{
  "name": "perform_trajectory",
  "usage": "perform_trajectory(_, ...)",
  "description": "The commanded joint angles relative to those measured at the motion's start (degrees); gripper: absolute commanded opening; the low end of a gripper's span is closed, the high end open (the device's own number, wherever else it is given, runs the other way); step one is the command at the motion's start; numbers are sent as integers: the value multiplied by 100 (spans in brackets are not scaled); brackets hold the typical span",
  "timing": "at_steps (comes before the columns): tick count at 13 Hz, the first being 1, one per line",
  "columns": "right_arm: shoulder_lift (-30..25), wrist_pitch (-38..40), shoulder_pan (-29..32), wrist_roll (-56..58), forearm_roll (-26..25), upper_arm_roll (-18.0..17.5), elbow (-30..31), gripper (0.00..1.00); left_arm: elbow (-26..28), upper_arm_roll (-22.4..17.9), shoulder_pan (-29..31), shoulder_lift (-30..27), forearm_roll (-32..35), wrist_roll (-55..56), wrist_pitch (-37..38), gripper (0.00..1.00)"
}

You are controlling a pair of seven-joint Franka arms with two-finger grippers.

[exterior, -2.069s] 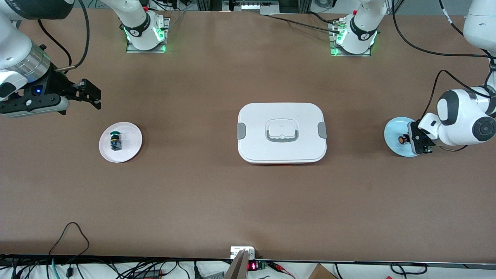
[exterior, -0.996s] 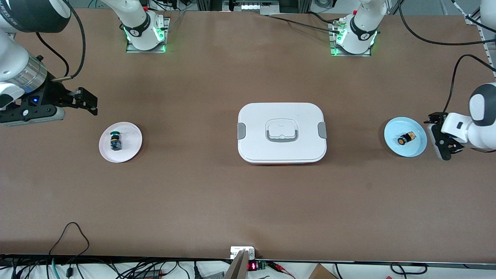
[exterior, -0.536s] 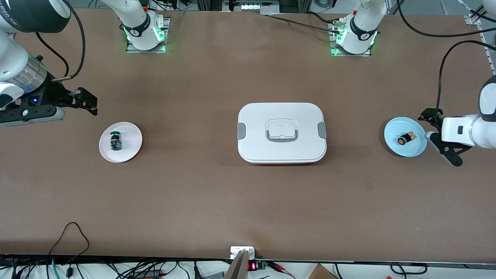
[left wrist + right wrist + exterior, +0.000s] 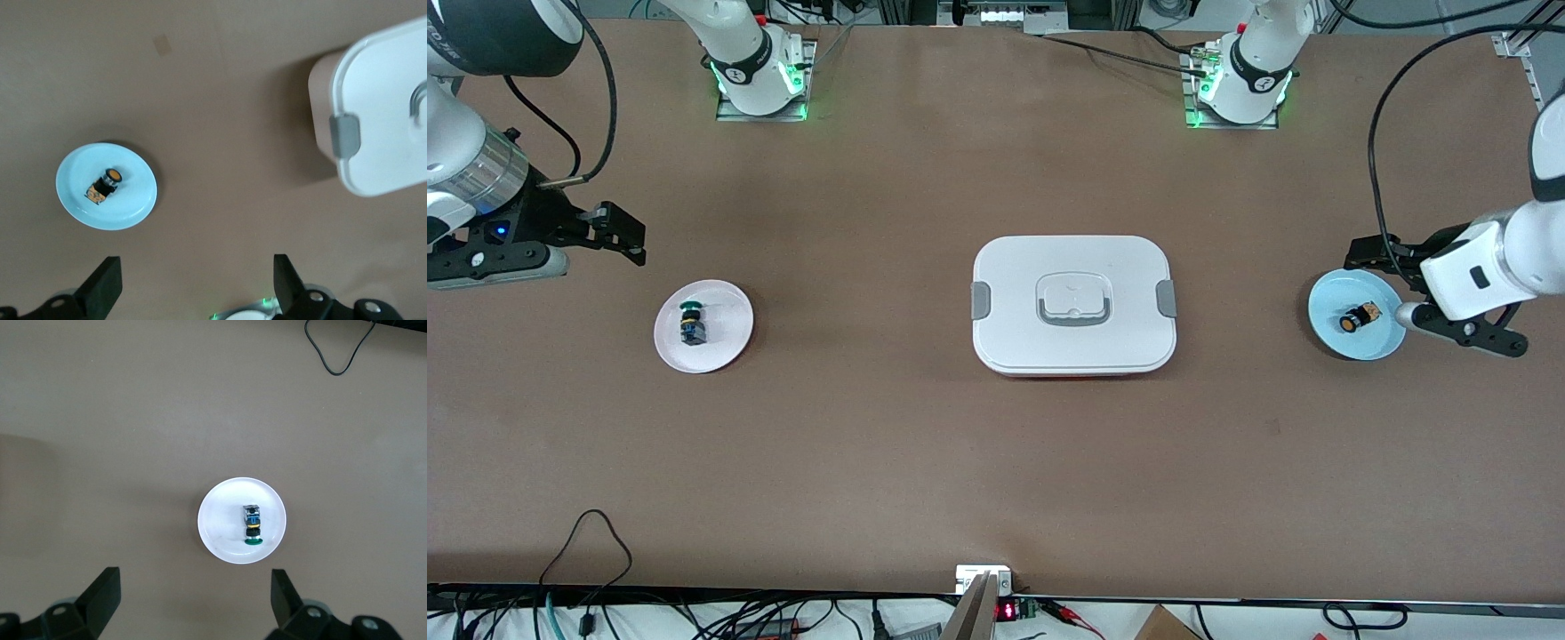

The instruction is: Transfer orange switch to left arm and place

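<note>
Orange switch point(image 4: 1358, 318) lies on its side in the blue plate point(image 4: 1327, 329) at the left arm's end of the table point(image 4: 996, 462). A closed white box point(image 4: 1073, 304) sits mid-table; no writing can be read. The left gripper point(image 4: 1430, 292), two seconds ago low at the switch, has risen off the plate, fingers wide and empty. The right gripper point(image 4: 623, 238) waits, wide, over bare table near the white plate point(image 4: 725, 347) holding a green switch point(image 4: 691, 323).

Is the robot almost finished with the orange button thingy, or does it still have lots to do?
It looks finished. The orange switch lies on the blue plate at the left arm's end. The left hand is open and empty beside that plate. The right hand waits, open, near the white plate holding a green switch. Nothing seems left.
</note>
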State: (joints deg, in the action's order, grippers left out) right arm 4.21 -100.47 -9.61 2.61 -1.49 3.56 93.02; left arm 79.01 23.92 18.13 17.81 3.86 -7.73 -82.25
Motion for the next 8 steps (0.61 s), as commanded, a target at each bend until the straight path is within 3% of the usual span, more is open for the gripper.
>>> perform_trajectory(1, 62, 97, 38, -24, -1, -22, -162, 100, 675, -1367, -1070, -794, -157, 228, -720, 100)
perform_trajectory(2, 62, 97, 38, -24, -1, -22, -162, 100, 930, -1721, -1336, -1005, -183, 220, -775, 100)
perform_trajectory(4, 71, 97, 47, -24, -1, -22, -162, 100, 1527, -2039, -1697, -1524, -306, 481, -1055, 100)
perform_trajectory(5, 62, 97, 38, -32, -1, -22, -162, 100, 1782, -2284, -1925, -1735, -472, 1179, -1265, 100)
perform_trajectory(6, 62, 106, 30, -32, -1, -22, -153, 100, 1898, -2304, -1936, -1807, -526, 1569, -1493, 100)
perform_trajectory(8, 62, 115, 38, -15, -1, -22, -153, 100, 1890, -2305, -1927, -1764, -457, 1206, -1575, 100)
